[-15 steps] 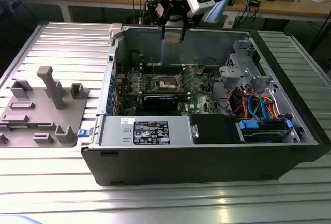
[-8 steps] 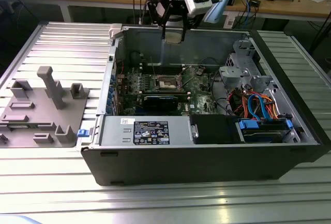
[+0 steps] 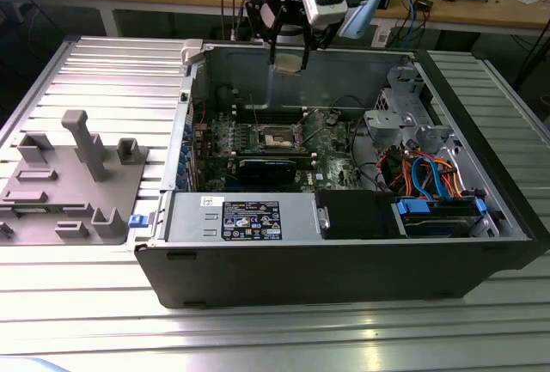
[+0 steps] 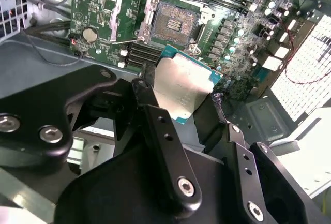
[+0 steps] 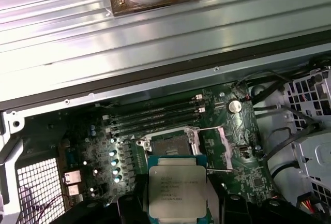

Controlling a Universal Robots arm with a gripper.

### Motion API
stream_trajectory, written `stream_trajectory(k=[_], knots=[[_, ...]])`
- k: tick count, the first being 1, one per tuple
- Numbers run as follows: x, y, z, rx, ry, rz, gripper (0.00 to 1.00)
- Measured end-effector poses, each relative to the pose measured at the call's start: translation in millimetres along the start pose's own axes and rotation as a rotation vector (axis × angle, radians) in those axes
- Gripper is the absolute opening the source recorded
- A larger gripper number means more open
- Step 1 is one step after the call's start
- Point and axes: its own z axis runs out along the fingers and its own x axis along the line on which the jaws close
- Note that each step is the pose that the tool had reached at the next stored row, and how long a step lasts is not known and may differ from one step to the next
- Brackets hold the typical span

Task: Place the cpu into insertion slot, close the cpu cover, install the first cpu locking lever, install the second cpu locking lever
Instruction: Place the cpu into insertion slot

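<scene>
I'm pinching the cpu (image 4: 183,87) w/ jaws shut on two edges, hanging it above the insertion slot (image 4: 175,23), well apart. Cpu cover (image 4: 145,19) is lying open. I'm thinking: align corners w/ frame, lower flat, no pressing.

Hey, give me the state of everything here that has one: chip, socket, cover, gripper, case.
cpu: gripped, held above the motherboard, not seated.
insertion slot: empty, pins exposed.
cpu cover: swung open, off the slot.
gripper: shut on the cpu.
computer case: open, side panel off.
</scene>
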Motion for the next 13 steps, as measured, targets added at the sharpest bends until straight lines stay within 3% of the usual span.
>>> stream_trajectory(k=[3,13], knots=[[0.0,0.0,0.2,-0.0008,-0.0039,0.046,0.54],[0.0,-0.1,1.6,-0.0021,-0.0103,0.12,0.54]])
